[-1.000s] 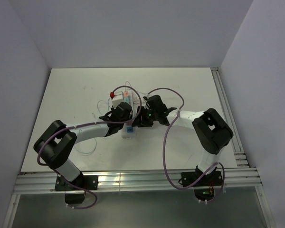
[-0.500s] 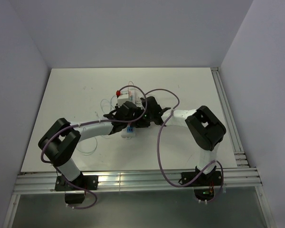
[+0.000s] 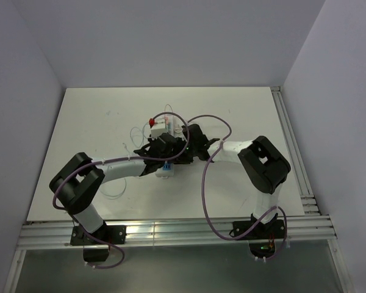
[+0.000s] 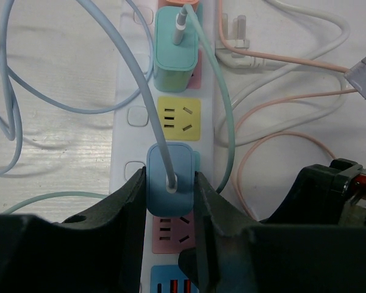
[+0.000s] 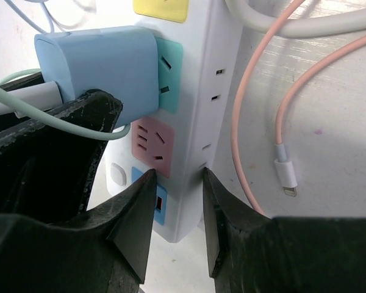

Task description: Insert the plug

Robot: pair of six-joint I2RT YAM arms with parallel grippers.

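Note:
A white power strip lies on the table, and it also shows in the top view. My left gripper is shut on a light blue plug, one finger on each side. The plug sits over the teal socket. In the right wrist view the blue plug rests against the teal socket with no prongs showing. My right gripper is shut on the strip near its end, by the pink socket. Both grippers meet over the strip, left gripper and right gripper.
A teal plug sits in the strip's upper socket, above a free yellow socket. Pink and white cables loop to the right, with a loose white plug. A pink cable end lies beside the strip. Light blue cables lie left.
Both grippers are close together over the power strip. The left gripper with the blue plug has barely moved, and the right gripper moved down against the strip.

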